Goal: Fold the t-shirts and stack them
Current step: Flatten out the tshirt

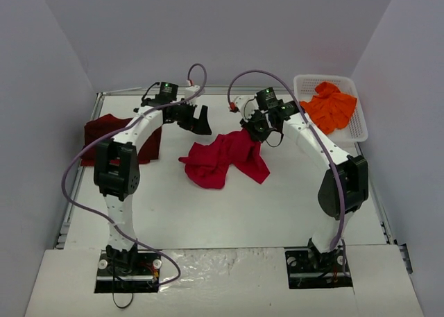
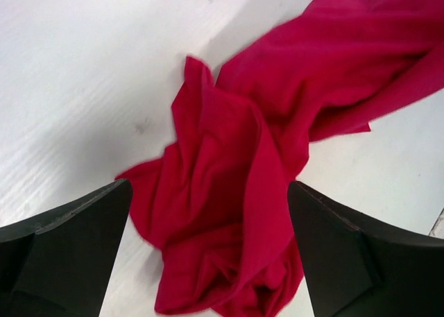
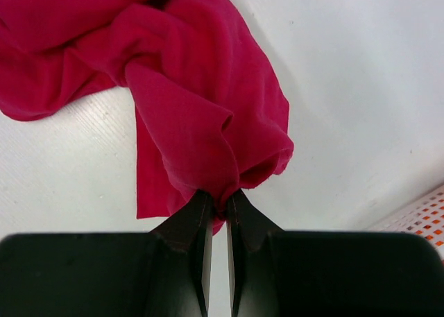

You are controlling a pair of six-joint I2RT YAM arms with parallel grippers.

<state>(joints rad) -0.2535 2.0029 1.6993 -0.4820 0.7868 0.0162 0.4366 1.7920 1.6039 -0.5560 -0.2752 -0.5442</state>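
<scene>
**Red shirt pinched by the right arm, left arm open above it**

The bright red t-shirt (image 1: 225,159) lies crumpled near the middle of the white worktop (image 1: 243,213). The right arm's jaws are nearly closed on a bunched fold of it (image 3: 208,143), at the heap's 1 o'clock edge in the overhead view. The cloth rises into the grip and drapes away from it.

The left arm's jaws stand spread wide and hold nothing. They are at about 11 o'clock from the heap. The left wrist view shows the red cloth (image 2: 229,192) below and between the two fingers, not touching either one.

The dark maroon t-shirt (image 1: 97,131) rests at the worktop's 9 o'clock edge, partly hidden by the left arm. The orange t-shirt (image 1: 330,106) sits rumpled in the white lattice basket (image 1: 361,126) at the 2 o'clock corner, well apart from both arms' jaws.
</scene>
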